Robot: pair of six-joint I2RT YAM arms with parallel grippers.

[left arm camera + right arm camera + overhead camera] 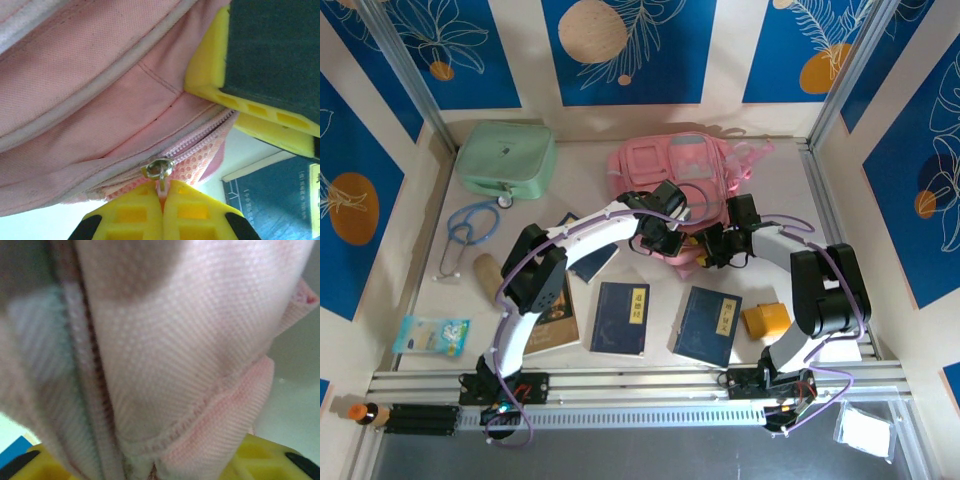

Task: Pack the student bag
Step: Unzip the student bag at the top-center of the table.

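Our left arm (pixel 590 240) rises from the near-left base, bends at the elbow and stretches right and away across the desk (pixel 590 170) to the pink bag (pixel 695 160), which lies at the far middle. The left jaws are closed on the zip pull (pixel 159 170). The right arm (pixel 800 250) bends at its elbow and reaches left to the bag's near edge. Fabric runs down between the right jaws, but the close view is blurred, so we cannot tell whether they grip. From above, both wrists hide that edge.
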